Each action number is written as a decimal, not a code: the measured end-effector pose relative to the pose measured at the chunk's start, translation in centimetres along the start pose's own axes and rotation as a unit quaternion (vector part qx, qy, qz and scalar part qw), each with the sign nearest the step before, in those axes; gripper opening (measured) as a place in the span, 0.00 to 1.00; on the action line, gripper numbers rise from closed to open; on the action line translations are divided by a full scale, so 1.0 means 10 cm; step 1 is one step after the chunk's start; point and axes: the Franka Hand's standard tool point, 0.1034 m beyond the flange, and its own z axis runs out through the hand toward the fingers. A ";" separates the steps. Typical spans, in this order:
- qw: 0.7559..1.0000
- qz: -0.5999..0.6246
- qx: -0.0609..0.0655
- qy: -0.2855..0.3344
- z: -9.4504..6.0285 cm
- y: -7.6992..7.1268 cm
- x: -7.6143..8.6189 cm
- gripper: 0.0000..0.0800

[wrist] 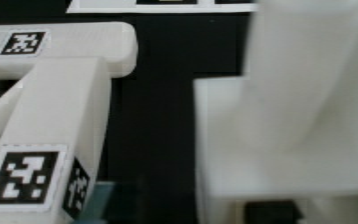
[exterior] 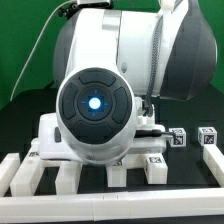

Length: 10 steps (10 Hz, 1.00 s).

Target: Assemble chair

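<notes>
Filling the exterior view, the arm's round joint housing [exterior: 95, 105] with its blue light blocked the pincer. The wrist view showed no finger plainly, so whether the pincer stood spread or pressed together could not be told. Under the wrist lay two chair parts: a tagged white bar [wrist: 60, 110], its long axis running slantwise, and a broad white slab [wrist: 291, 120] just beside it, with a dark strip of table [wrist: 167, 120] between them. By that framing the pincer probably hung over the gap, clearly nearer neither part. Two small tagged cubes [exterior: 178, 138] sat apart toward the exterior view's right, behind the white border rail [exterior: 25, 172].
</notes>
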 end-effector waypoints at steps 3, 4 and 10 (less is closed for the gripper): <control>1.000 0.001 0.001 0.000 0.00 0.01 0.00 0.78; 1.000 0.001 0.001 0.000 0.00 0.02 0.00 0.78; 1.000 0.001 0.001 0.000 0.00 0.02 0.00 0.81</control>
